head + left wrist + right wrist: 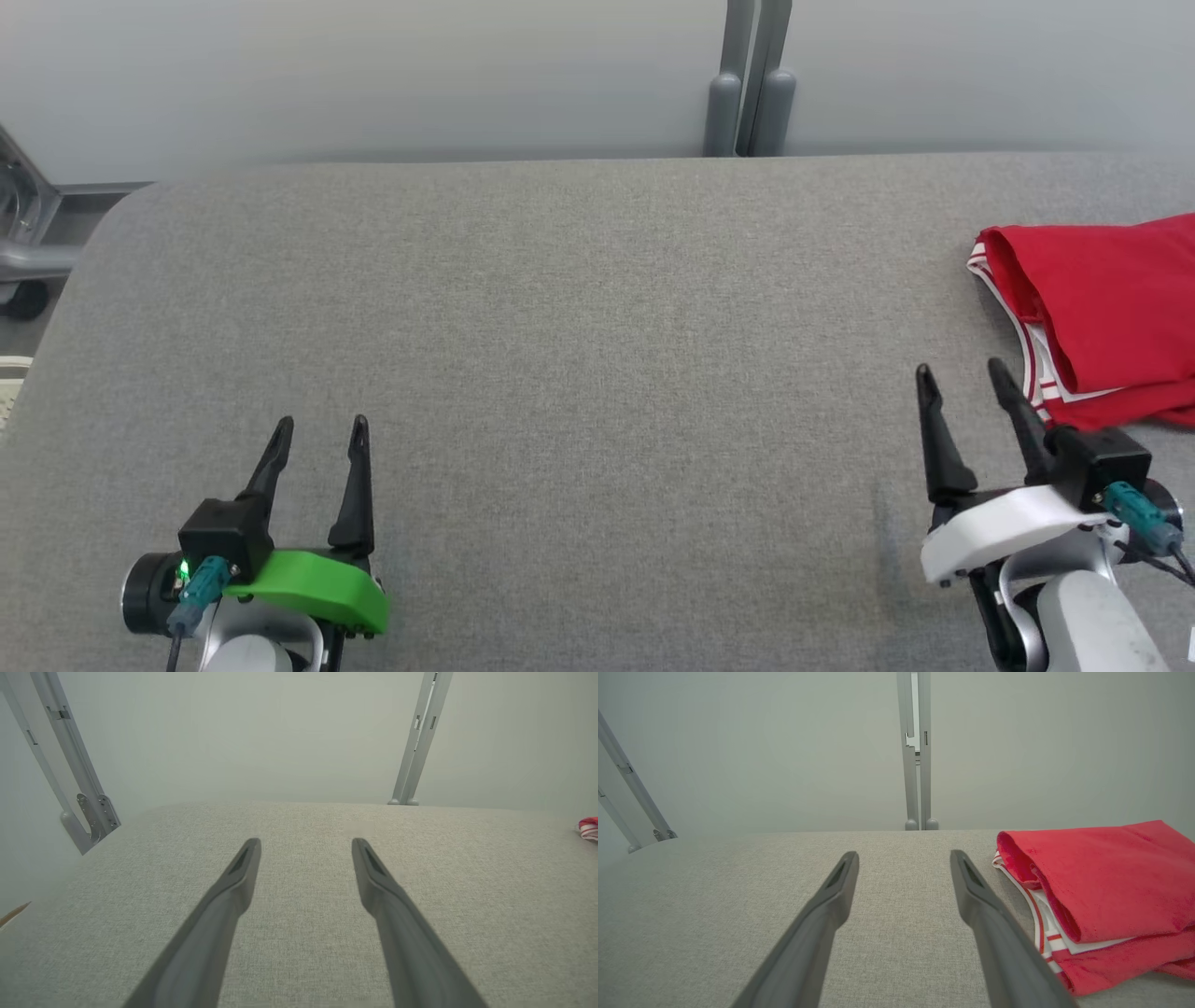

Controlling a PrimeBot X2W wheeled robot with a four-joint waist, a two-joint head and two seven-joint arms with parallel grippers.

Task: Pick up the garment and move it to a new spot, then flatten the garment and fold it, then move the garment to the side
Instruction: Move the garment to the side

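Beyond and to the right of the right claw (pixel 961 368):

Item one, the garment (pixel 1102 299). Red cloth with white striped trim, lying in a loose layered stack on the grey desk (pixel 560 327). Its near edge sits just beside the right claw's outer finger, apart from it as far as I can tell. Part of it runs off the side of my head view.

Item two, right claw. Jaws spread wide, nothing between them, held over bare desk.

Item three, left claw (pixel 322 422). Likewise wide open and empty, well apart from the garment, which lies far off to its right.

Handling, as I judge it: light, soft and limp. The nap looks slightly fuzzy, so it should not be slippery, but the layers may slide over one another and the stack may sag open when lifted. Not fragile.

Where to take hold: I favour the rounded fold just ahead and right of the right claw's fingertips, pinching every layer there, or else the striped hem beneath it. One finger would need to slip under the cloth against the desk. A single-layer pinch would likely unroll the lot.
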